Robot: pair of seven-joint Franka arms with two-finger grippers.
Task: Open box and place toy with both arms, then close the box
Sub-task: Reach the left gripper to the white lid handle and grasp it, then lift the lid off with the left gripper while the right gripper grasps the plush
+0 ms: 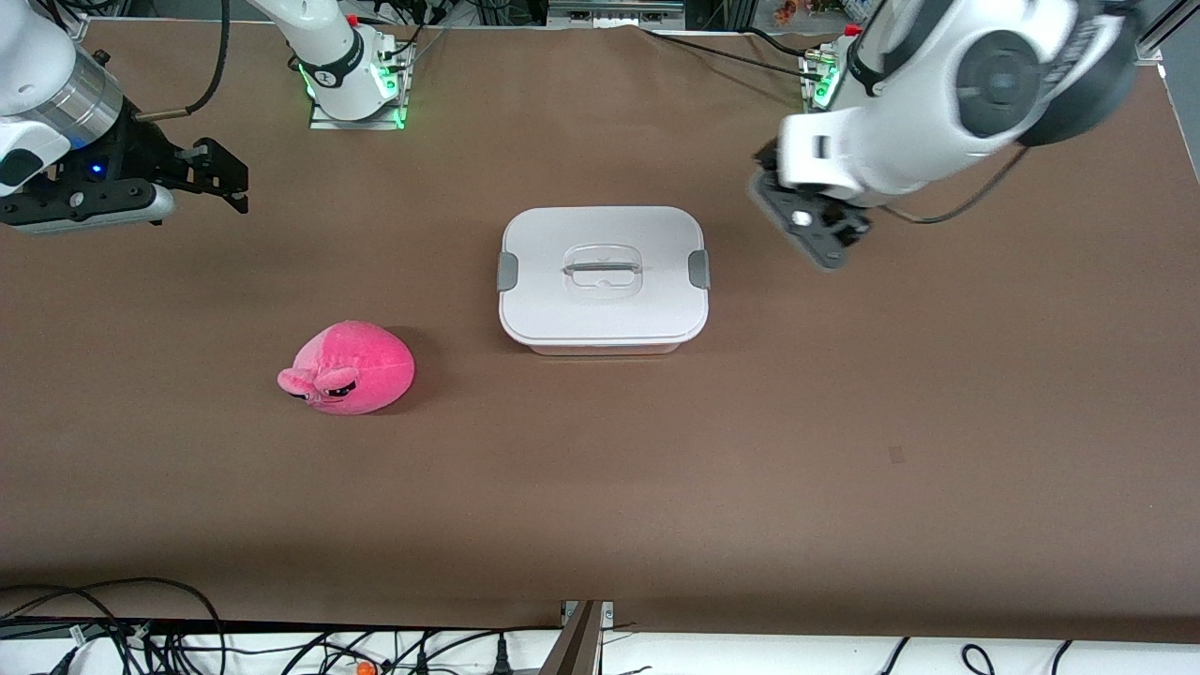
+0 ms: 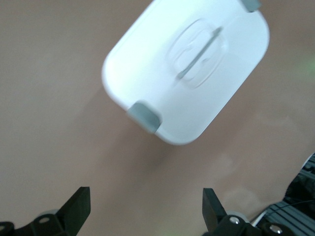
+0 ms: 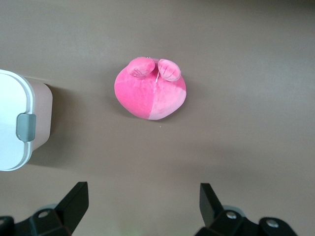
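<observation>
The box stands at the table's middle, its flat white lid shut, with a grey clip at each end and a clear handle on top. The pink plush toy lies on the table nearer the front camera, toward the right arm's end. My left gripper hangs open and empty over the table beside the box's clip end. Its wrist view shows the box ahead of the gripper. My right gripper is open and empty over the right arm's end of the table. Its wrist view shows the toy, a box end and the gripper.
A brown cover spreads over the whole table. The arm bases with green lights stand along the edge farthest from the front camera. Loose cables lie past the table's edge nearest that camera.
</observation>
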